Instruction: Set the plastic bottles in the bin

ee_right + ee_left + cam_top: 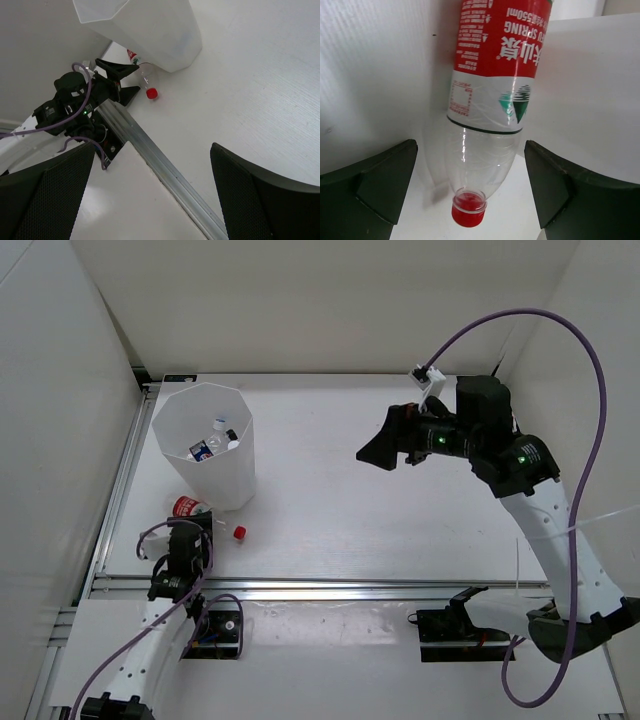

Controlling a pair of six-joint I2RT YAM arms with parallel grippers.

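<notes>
The white faceted bin (235, 475) stands at the table's far left, with a blue-labelled bottle (203, 450) and other clear plastic bottles lying inside it. A red-labelled bottle (192, 507) lies on the table against the bin's near side, and its red cap (468, 210) points mostly to the right. My left gripper (205, 528) is open. Its fingers (380, 185) stand on either side of the bottle's neck (480, 155) without touching it. Raised over the table's right half, my right gripper (385, 450) is open and empty. The right wrist view looks back at the bin (150, 30) and the red-labelled bottle (142, 75).
An aluminium rail (330, 586) runs along the table's near edge, and another (118, 480) runs down the left side by the bin. White walls enclose the back and both sides. A purple cable (590, 390) loops above the right arm.
</notes>
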